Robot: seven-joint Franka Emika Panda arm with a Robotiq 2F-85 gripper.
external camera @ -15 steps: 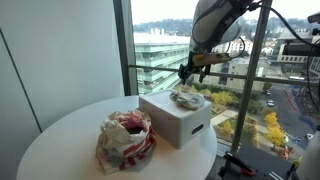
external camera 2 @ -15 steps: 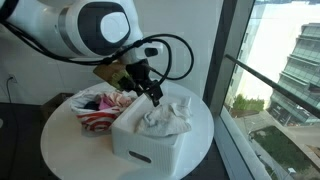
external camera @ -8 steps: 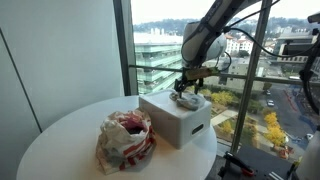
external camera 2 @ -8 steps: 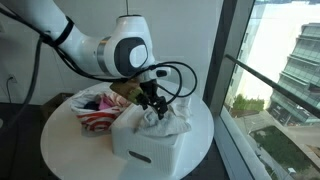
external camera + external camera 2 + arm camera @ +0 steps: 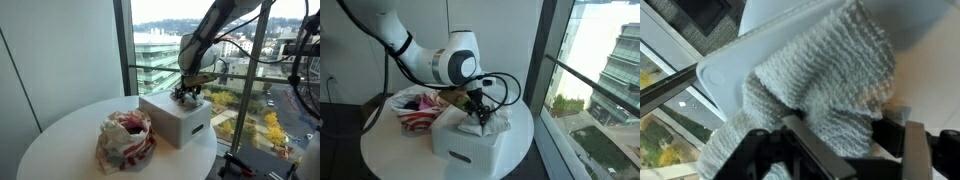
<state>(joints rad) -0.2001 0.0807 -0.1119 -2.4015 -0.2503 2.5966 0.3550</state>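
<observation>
A crumpled grey-white cloth lies on top of a white box on a round white table. My gripper has come down onto the cloth. In the wrist view the gripper straddles the knitted cloth, a dark finger on each side and cloth filling the gap. The jaws stand apart and do not pinch it. The box rim shows behind.
A red and white patterned bag holding more fabric sits beside the box on the table. A tall window with a dark frame stands just behind the table. A white wall is on the other side.
The arm has lowered from above the box until the gripper sits on the cloth. The fingers have begun to draw together around it.
</observation>
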